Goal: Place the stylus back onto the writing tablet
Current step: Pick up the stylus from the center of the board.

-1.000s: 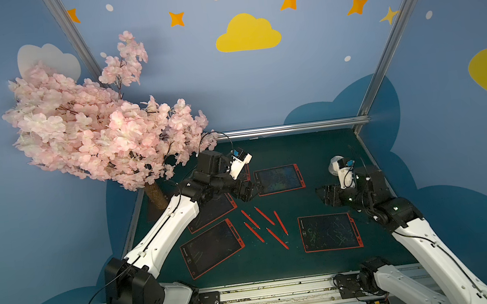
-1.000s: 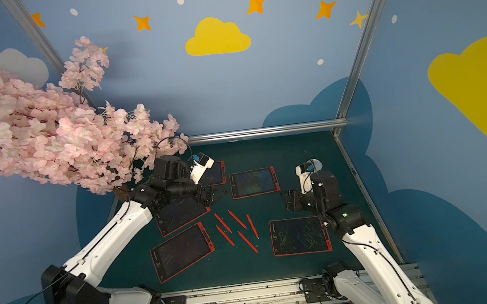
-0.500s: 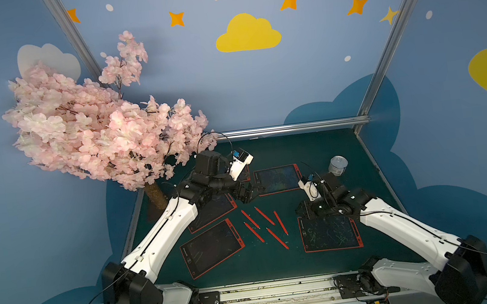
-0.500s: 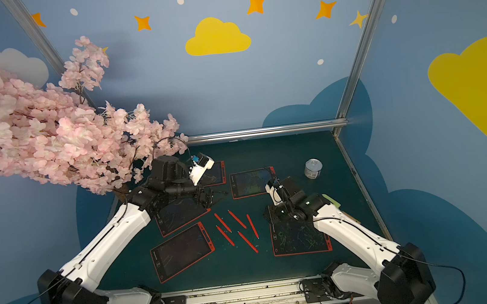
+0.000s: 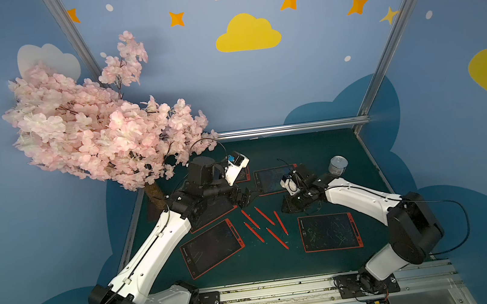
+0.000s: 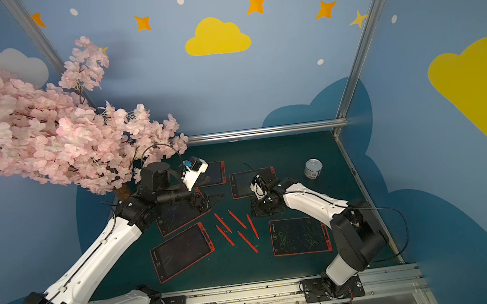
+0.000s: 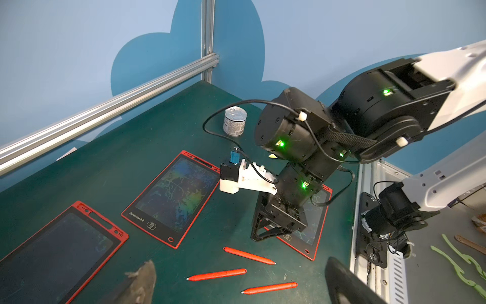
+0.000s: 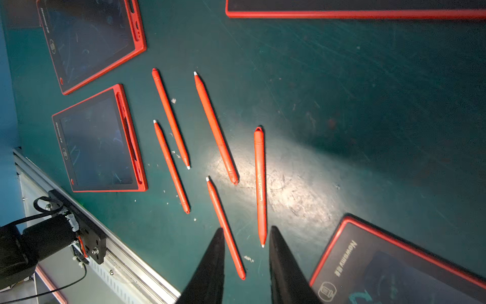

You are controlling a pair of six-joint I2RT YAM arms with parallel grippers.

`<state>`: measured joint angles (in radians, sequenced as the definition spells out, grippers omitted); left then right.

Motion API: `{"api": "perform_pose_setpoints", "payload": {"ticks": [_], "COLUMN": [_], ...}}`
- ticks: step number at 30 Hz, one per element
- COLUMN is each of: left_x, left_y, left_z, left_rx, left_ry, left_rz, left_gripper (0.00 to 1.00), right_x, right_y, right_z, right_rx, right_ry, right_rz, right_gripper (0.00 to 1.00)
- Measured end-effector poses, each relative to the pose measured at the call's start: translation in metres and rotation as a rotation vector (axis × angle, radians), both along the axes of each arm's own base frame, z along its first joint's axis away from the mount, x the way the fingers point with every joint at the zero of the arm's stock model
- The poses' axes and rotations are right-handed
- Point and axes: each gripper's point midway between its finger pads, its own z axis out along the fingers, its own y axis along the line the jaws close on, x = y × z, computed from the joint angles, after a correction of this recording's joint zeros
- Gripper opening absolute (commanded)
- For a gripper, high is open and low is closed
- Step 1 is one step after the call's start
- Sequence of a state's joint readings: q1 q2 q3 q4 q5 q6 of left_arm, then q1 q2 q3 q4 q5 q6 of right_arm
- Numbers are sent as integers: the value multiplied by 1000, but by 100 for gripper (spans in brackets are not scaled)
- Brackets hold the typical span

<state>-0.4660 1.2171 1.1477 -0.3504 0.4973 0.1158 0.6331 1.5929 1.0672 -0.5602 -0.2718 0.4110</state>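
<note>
Several red styluses (image 5: pixel 264 216) (image 6: pixel 237 219) lie loose mid-table among several red-framed writing tablets, one at the near right (image 5: pixel 329 232) (image 6: pixel 300 235). My right gripper (image 5: pixel 290 207) (image 6: pixel 259 211) hangs low at the cluster's far right end, beside that tablet (image 8: pixel 394 263). In the right wrist view the gripper (image 8: pixel 246 229) is open; a stylus tip (image 8: pixel 260 200) and another stylus's end (image 8: pixel 226 229) show between its jaws, ungripped. My left gripper (image 5: pixel 246 198) (image 7: pixel 240 260) is wide open and empty, above the cluster's far left end.
A silver can (image 5: pixel 339 165) (image 7: pixel 234 121) stands at the far right of the table. A pink blossom tree (image 5: pixel 100 129) overhangs the far left corner. Other tablets lie at near left (image 5: pixel 213 248) and far middle (image 5: pixel 271 179). A metal rail (image 5: pixel 284 286) runs along the front.
My right arm swung in from the right side and came down at the styluses, its jaws narrowing. The can came into full view. The left arm shifted a little left and toward the front.
</note>
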Motion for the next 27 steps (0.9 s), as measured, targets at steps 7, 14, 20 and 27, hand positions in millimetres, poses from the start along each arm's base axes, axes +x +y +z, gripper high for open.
{"api": "perform_pose_setpoints", "payload": {"ticks": [7,14,20,27], "left_x": [1,4,6,8], "left_y": [7,11,16,18], "left_z": [4,8,10,11], "left_rx": [11,22,39,50], "left_ry": [-37,-66,-93,-106], "left_rz": [38,64,85,99], "left_gripper": [99,99,99,99], "right_x": [14,23,29,32], "right_y": [10,14,16,25], "right_z": [-15,-29,-35,-43], "right_rx": [-29,-66,-100,-140], "right_ry": [27,44,44,41], "right_rz": [3,4,19,55], "right_gripper": [27,23,20,17]}}
